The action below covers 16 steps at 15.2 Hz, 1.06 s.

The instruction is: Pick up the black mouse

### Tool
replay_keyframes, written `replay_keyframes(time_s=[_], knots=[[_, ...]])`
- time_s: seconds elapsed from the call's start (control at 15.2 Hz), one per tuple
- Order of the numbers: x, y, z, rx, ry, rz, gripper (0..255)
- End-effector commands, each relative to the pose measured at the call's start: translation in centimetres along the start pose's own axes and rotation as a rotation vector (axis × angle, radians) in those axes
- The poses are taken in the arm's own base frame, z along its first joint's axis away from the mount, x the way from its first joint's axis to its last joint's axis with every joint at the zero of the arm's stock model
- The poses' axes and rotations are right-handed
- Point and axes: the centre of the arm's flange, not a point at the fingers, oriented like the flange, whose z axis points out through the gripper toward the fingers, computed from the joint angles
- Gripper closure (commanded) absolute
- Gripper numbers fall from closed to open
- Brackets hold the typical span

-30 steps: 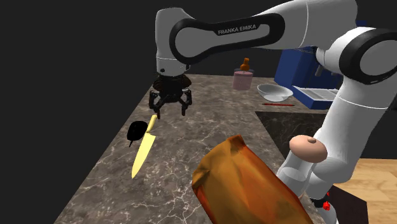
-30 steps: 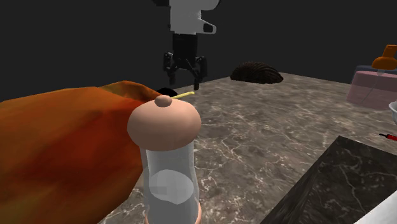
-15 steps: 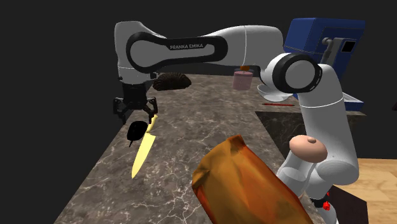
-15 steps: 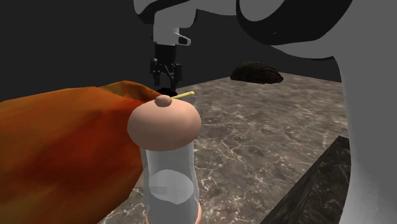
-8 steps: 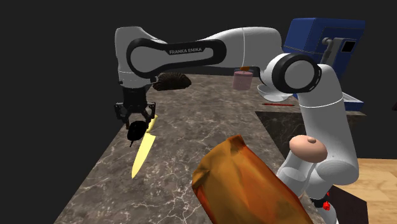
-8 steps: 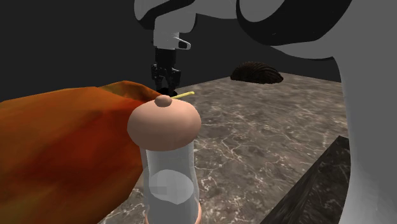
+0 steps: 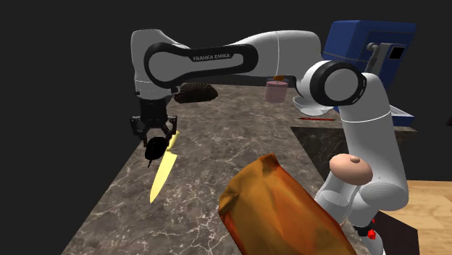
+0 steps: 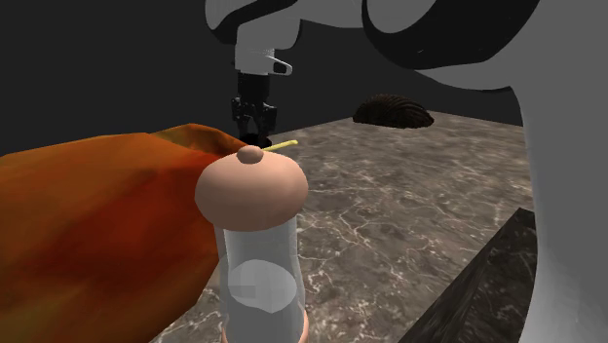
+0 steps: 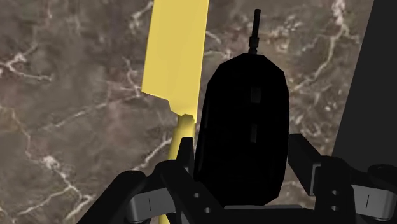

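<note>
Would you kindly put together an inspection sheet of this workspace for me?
Surface: dark veined stone counter.
Job's things: black mouse lying on the counter, close beside a yellow knife.
Clutter: orange-brown bag, baby bottle, dark brown lump, pink bottle, white bowl.
Grippers: gripper low over the mouse, fingers against both its sides.
Cables: short black stub on the mouse.
Surroundings: blue machine; black area behind.
</note>
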Motion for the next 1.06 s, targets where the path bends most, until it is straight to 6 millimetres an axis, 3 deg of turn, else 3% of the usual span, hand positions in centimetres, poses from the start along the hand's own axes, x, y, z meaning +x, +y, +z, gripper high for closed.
replay_keyframes(time_s=[0.0, 0.86, 0.99], knots=[[-0.1, -0.1, -0.8, 0.000, 0.000, 0.000, 255], [-0.8, -0.4, -7.6, 0.000, 0.000, 0.000, 255], [-0.8, -0.4, -7.7, 0.000, 0.000, 0.000, 255]])
